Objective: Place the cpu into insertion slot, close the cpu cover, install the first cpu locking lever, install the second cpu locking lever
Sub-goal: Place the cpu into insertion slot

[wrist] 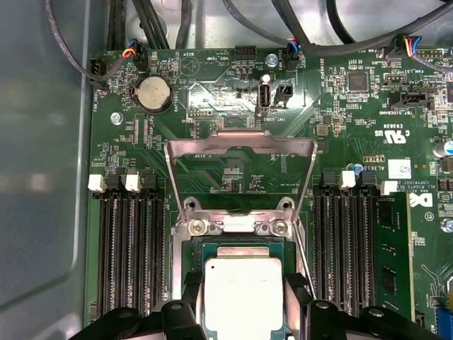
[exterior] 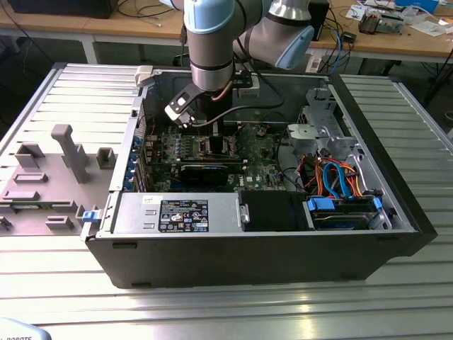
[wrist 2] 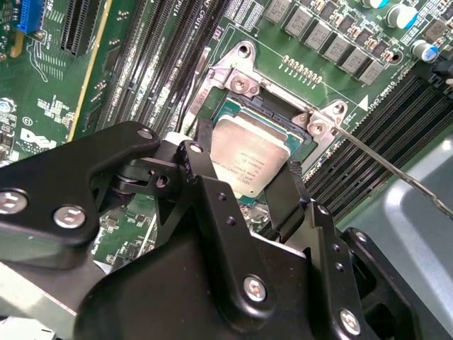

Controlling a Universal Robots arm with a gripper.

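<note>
Arm: The robot arm [exterior: 212, 42] reaches down into the open computer case [exterior: 262, 262]. The case lies on its side on the ribbed metal desk [exterior: 212, 312].

Gripper: In both wrist views the gripper [wrist 2: 244, 173] has its two black fingers [wrist 2: 198, 163] pressed against two sides of the cpu. It looks closed on the chip, holding it by the edges so that nothing touches the flat top.

Cpu: The cpu [wrist: 243, 294] lies flat with its silver side up, right at the insertion slot. I cannot tell if it is all the way down or just over the slot.

Insertion slot: The insertion slot [wrist 2: 248, 105] sits in the green motherboard [wrist: 233, 85], and its dark rim peeks out around the chip. Long black memory slots [wrist: 127, 241] run on both sides of it.

Cpu cover: The cpu cover [wrist: 241, 142] is flipped up and leans away from the slot — that leaves the way free for the chip to go in.

Locking lever: A thin metal locking lever [wrist 2: 382, 159] sticks out to the side and is not hooked down. I think it is loose so the cover can stand open.

Work so far: The first step is in hand — the cover is not closed and no lever is locked.
</note>
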